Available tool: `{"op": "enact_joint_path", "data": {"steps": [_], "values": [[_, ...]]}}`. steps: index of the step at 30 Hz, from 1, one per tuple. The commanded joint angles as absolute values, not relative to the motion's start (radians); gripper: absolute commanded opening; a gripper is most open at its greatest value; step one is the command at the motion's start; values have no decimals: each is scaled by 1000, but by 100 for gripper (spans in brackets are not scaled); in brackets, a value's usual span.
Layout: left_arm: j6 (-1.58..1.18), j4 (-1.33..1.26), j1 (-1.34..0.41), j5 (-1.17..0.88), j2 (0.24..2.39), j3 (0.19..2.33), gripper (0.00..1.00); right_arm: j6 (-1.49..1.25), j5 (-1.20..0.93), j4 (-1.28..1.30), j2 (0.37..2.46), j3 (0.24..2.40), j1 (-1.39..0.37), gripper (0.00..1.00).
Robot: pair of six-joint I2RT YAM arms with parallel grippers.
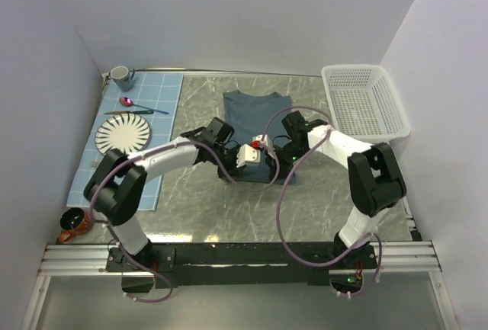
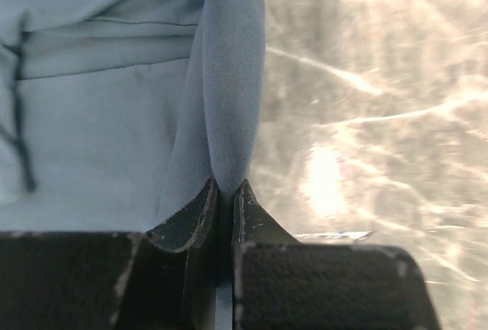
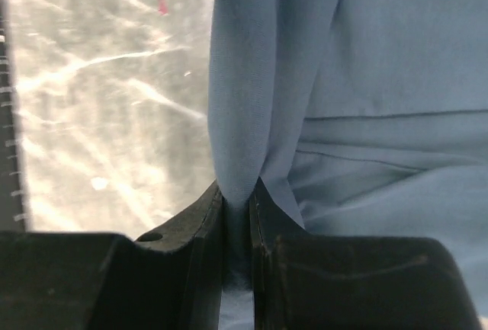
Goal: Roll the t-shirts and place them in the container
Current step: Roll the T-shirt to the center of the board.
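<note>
1. The t-shirt (image 1: pixel 255 113) lies in the middle of the surface (image 1: pixel 198 208), between the two arms and just beyond their wrists.
2. Its long axis runs from near to far. The curved neckline points toward the far edge and the hem end points toward the arm bases. The near end drifts slightly to the right.
3. We see no sleeves sticking out at the sides, so we judge that it is already folded into a narrow strip. The wrists hide part of the near end.
4. The left tool (image 2: pixel 226 187) is closed on a pinched ridge of the cloth. Its wrist view shows fabric rising straight out from between the tips, with the bare surface just to one side.
5. The right tool (image 3: pixel 237 189) is likewise clamped on a raised fold of the same shirt, close beside the other tool at the near end.
6. We take the step in hand to be the start of the roll: both near-end grips are made and the cloth is lifted into a pleat, but no roll has formed yet.
7. The next move calls for both tools to carry the hem over and away toward the neckline, together and level. They should stay square to the long axis so that the roll does not skew into a cone.
8. One grip slipping off the thin fold is the main risk we see.
</note>
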State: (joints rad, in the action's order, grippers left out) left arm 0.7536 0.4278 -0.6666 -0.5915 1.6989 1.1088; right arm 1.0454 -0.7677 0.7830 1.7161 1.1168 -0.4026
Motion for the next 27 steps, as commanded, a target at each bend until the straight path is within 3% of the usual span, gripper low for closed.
{"op": "enact_joint_path", "data": {"steps": [1,7,15,20,27], "values": [[719,681,-624,-747,1784,1239,8,1074,-842,1077,1794,1180,-364,11],[753,909,-562,-845,1968,1432,8,1098,-903,1207,1911,1238,-310,12],[883,1107,-520,-815,2219,1683,9,1115,-934,1406,2147,1471,-261,12],[900,1118,-511,-796,2238,1678,9,1037,-885,1442,2285,1638,-230,13],[790,1016,-476,-782,2246,1646,13,1043,-830,1442,2344,1666,-215,14]]}}
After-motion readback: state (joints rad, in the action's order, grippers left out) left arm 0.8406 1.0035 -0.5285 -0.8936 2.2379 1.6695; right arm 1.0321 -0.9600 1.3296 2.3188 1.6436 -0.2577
